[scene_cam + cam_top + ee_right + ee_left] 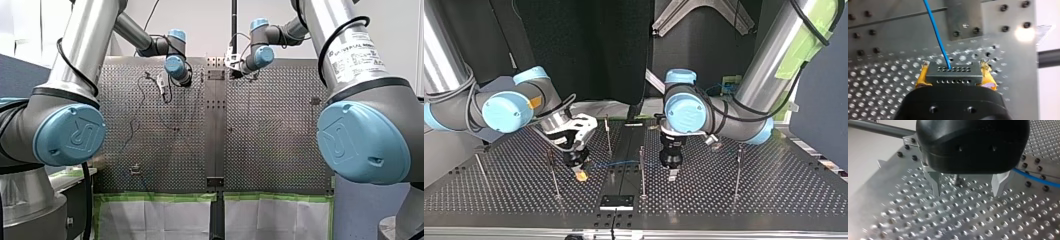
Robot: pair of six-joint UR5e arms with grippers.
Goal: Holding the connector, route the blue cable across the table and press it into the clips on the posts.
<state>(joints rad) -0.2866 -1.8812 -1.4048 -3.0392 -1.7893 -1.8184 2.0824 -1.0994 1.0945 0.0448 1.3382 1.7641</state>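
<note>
- Perforated metal counter [749, 200], divided by a plain central strip [624, 165]; thin upright posts [642, 170] are set across it.
- Entry for the right claw [954, 75]: its yellow pads [920, 78] are clamped on the two ends of the connector [953, 71], which is held just above the counter.
- Entry for the connector: a dark grey rectangular block, with rows of small holes seen on its face in the right wrist view.
- Entry for the blue cable [936, 32]: it is plugged into the connector's upper row of holes and is run away from the right claw, over the counter, toward the central strip. In the top view it is seen as a thin line drawn from that claw toward the middle post. Whether it is seated in any clip cannot be told.
- Entry for the left claw [967, 188]: black body, metal fingers [934, 182] held apart with nothing between them, tips close over the counter. The blue cable is seen beside it.
- Both claws are pointed downward in the top view, one on either side of the middle post.
- Black plate [616, 201], fixed at the top view's near edge of the counter.
</note>
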